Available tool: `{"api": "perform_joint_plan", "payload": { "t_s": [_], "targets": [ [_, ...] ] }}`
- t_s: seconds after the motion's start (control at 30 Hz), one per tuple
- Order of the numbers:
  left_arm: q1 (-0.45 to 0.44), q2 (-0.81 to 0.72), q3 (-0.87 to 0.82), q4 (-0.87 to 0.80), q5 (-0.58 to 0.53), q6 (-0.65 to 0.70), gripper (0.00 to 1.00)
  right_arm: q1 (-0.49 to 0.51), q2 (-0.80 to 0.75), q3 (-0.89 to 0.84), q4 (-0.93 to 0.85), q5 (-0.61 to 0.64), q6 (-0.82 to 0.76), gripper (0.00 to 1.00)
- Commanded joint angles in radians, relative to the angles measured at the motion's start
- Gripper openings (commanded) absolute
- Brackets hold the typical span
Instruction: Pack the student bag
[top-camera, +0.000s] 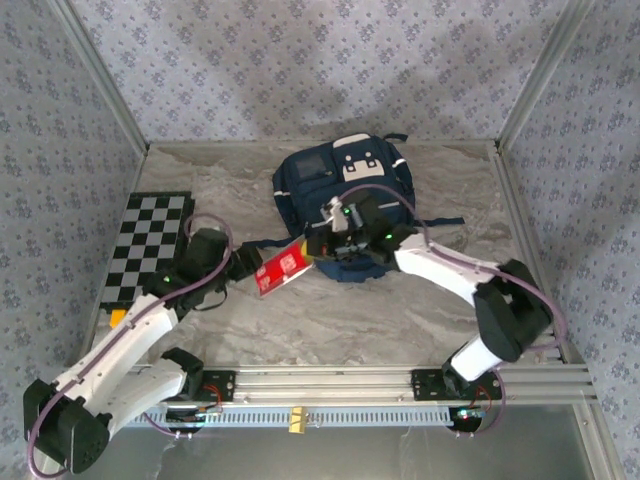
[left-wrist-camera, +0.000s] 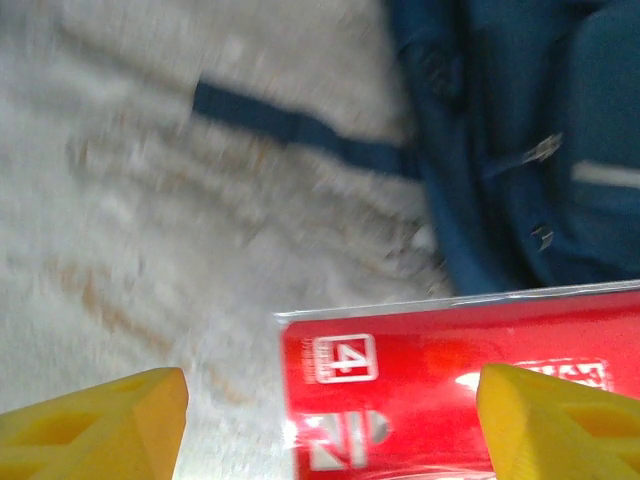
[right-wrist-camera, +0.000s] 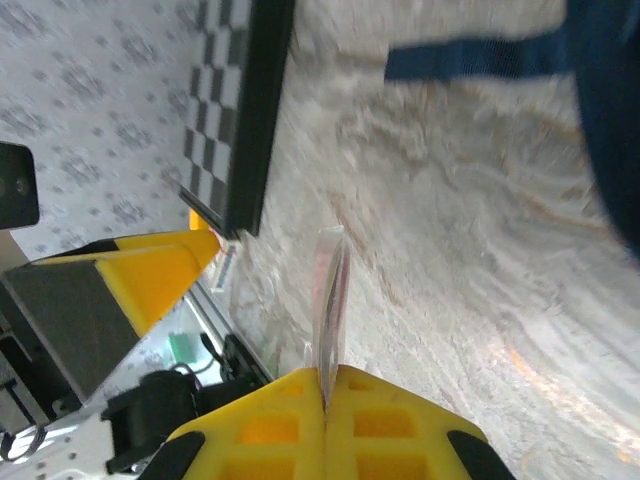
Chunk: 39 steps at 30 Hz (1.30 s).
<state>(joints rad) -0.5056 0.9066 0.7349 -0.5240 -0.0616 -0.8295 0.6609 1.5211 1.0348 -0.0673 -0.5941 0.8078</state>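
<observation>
The student bag (top-camera: 345, 185) is a navy backpack lying at the back middle of the table, with its edge and a strap in the left wrist view (left-wrist-camera: 530, 130). A flat red game case (top-camera: 283, 268) in a clear sleeve hangs between the two arms, just left of the bag. My right gripper (top-camera: 315, 250) is shut on the case's right edge. In the right wrist view its fingers (right-wrist-camera: 325, 385) pinch the thin case (right-wrist-camera: 330, 280) edge-on. My left gripper (left-wrist-camera: 330, 430) is open, its right yellow finger overlapping the red case (left-wrist-camera: 440, 390) in the left wrist view.
A black-and-white chessboard (top-camera: 148, 245) lies flat at the left (right-wrist-camera: 235, 110). A loose bag strap (top-camera: 440, 222) trails right of the bag, and another strap (left-wrist-camera: 300, 130) lies on the marble-patterned table. Patterned walls enclose the back and both sides.
</observation>
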Motion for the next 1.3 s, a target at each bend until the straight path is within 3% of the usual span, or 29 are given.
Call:
{"api": "perform_joint_plan", "payload": {
  "t_s": [0.0, 0.23, 0.37, 0.47, 0.7, 0.83, 0.97, 1.27],
  "targets": [
    [0.008, 0.057, 0.109, -0.006, -0.084, 0.194, 0.77, -0.091, -0.097, 0.041, -0.102, -0.068, -0.044, 0.0],
    [-0.021, 0.261, 0.303, 0.138, -0.011, 0.476, 0.77, -0.397, -0.227, 0.103, -0.295, -0.204, -0.116, 0.0],
    [-0.134, 0.404, 0.365, 0.232, -0.025, 0.647, 0.8, -0.574, -0.296, 0.078, -0.325, -0.261, -0.1, 0.0],
    [-0.239, 0.532, 0.423, 0.283, -0.104, 0.796, 0.82, -0.695, -0.335, 0.054, -0.351, -0.293, -0.099, 0.0],
    [-0.324, 0.764, 0.517, 0.366, -0.033, 0.988, 0.88, -0.932, -0.403, -0.025, -0.402, -0.34, -0.104, 0.0],
    [-0.335, 0.886, 0.617, 0.313, -0.031, 1.043, 0.89, -1.003, -0.407, -0.057, -0.416, -0.379, -0.113, 0.0],
    [-0.332, 0.967, 0.683, 0.307, -0.116, 1.072, 0.9, -1.019, -0.407, -0.066, -0.441, -0.377, -0.147, 0.0],
    [-0.287, 0.974, 0.766, 0.263, -0.079, 1.051, 0.69, -1.022, -0.412, -0.064, -0.501, -0.358, -0.171, 0.0]
  ]
}}
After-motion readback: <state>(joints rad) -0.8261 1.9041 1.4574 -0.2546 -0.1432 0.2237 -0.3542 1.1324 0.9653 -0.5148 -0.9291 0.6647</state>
